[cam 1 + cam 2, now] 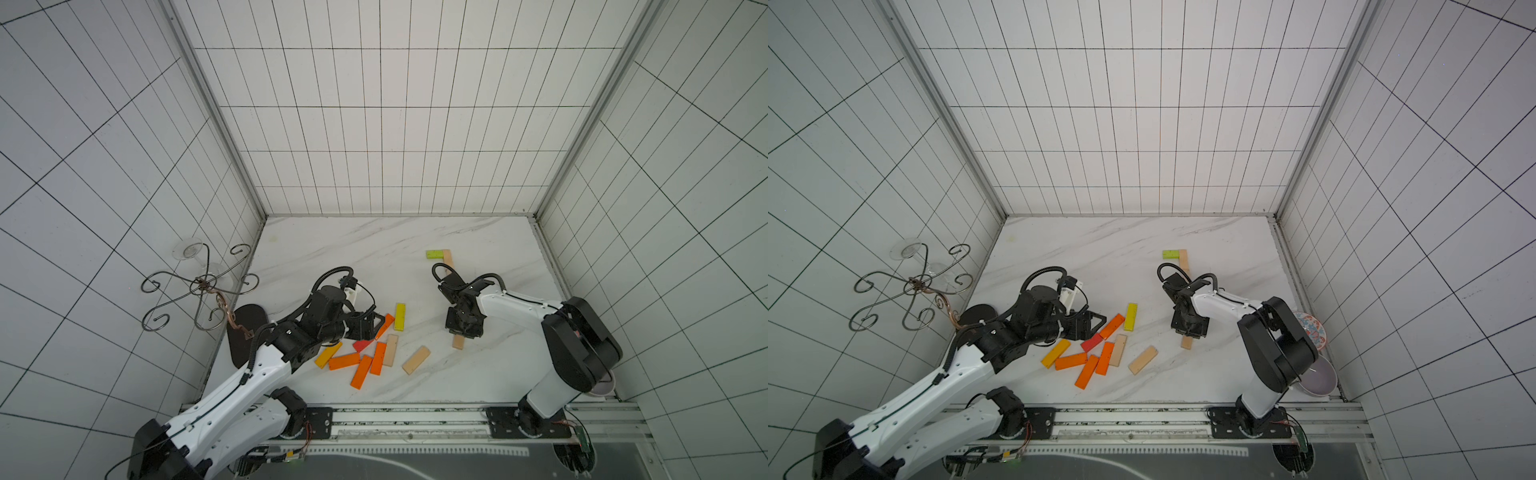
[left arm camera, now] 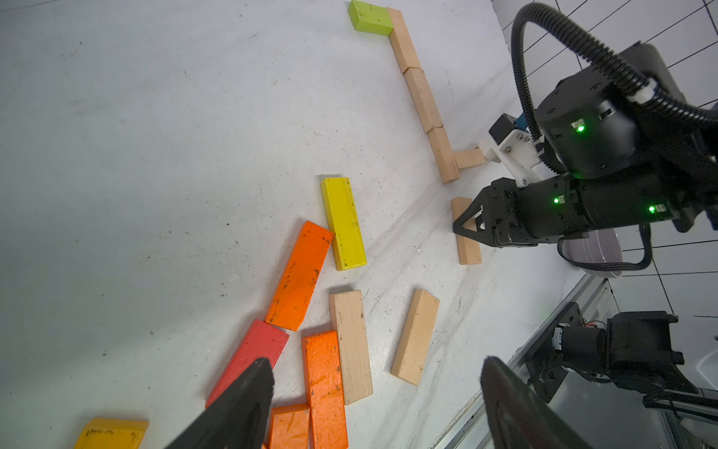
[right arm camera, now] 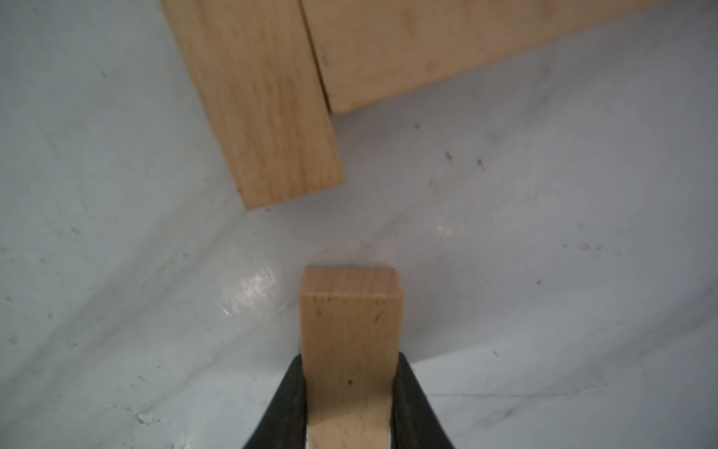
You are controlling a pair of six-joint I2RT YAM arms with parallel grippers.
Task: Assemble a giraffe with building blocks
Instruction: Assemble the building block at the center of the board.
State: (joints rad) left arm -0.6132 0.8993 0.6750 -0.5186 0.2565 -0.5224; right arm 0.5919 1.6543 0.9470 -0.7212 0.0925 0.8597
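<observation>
Clamping right end effector on pale rectangular wooden block — risking knocking pale wooden block row askew, with left end effector spread.

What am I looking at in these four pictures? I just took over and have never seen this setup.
Two robot arms are mounted at the near edge of a marble table. Two pictures look down from two overhead cameras; the other two come from a camera on each arm's wrist. The right hand is shut on a plain wooden block, just short of a line of plain blocks capped by a green block: the giraffe so far. The left hand is open and empty, above a loose pile: orange blocks, a yellow block, a red block and spare plain blocks.
</observation>
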